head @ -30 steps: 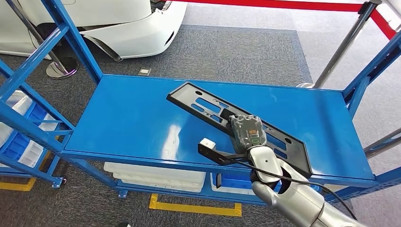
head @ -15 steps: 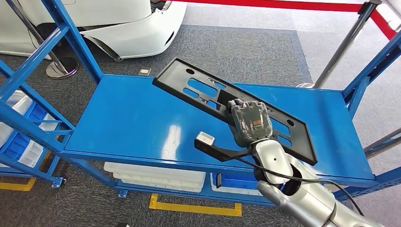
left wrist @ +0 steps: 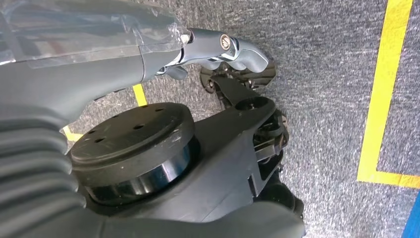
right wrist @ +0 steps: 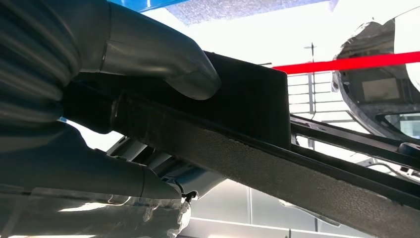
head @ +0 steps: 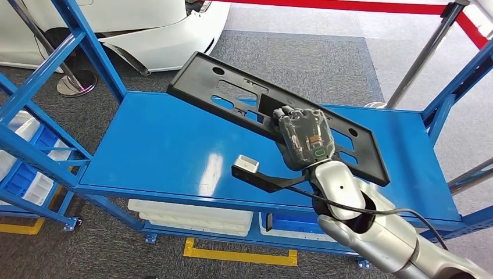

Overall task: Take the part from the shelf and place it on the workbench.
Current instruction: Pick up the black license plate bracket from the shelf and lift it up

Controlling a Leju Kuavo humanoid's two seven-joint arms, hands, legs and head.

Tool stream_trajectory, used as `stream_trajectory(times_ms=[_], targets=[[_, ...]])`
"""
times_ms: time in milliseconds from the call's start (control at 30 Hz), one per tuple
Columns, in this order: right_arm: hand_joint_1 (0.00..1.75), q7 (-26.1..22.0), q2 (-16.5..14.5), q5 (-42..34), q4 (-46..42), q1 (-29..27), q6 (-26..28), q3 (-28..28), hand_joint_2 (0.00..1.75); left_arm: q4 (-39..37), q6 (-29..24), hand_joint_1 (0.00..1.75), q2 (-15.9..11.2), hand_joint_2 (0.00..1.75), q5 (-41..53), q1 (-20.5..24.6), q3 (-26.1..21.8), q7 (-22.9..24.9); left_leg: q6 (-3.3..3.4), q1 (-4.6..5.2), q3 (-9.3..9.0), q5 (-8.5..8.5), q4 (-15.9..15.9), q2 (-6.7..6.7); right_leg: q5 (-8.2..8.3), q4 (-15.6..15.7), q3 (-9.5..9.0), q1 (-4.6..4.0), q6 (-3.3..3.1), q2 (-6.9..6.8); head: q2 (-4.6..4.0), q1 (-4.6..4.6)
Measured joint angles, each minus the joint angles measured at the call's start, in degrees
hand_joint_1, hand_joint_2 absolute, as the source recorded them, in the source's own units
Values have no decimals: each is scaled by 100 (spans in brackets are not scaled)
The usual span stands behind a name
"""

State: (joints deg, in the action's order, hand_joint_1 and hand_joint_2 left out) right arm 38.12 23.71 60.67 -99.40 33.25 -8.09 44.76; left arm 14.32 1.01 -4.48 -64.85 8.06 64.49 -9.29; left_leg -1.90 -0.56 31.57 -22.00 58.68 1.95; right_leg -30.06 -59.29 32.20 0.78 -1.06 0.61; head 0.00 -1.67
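Part lifted higher off shelf; right hand gripping; upright near.

floor: grey carpet, yellow tape lines — beyond: white car, red barrier

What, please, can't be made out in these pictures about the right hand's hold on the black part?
- Head view: the right hand covers its own fingers and the black part beneath.
- Right wrist view: the part's far end is cut off by the edge.
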Motion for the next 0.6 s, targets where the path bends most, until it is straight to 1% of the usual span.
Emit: stream_trajectory(times_ms=[200, 600], targets=[[175, -9, 0, 5, -3, 35, 63, 94, 175, -8, 77, 0, -17, 175, -30, -31, -1, -51, 0, 0, 0, 0, 0, 0, 0, 0, 0, 0, 0, 0, 0, -2], [175, -49, -5, -202, -3, 36, 157, 150, 175, -36, -157, 0, -32, 175, -144, -49, -13, -52, 0, 0, 1, 0, 0, 0, 0, 0, 0, 0, 0, 0, 0, -2]])
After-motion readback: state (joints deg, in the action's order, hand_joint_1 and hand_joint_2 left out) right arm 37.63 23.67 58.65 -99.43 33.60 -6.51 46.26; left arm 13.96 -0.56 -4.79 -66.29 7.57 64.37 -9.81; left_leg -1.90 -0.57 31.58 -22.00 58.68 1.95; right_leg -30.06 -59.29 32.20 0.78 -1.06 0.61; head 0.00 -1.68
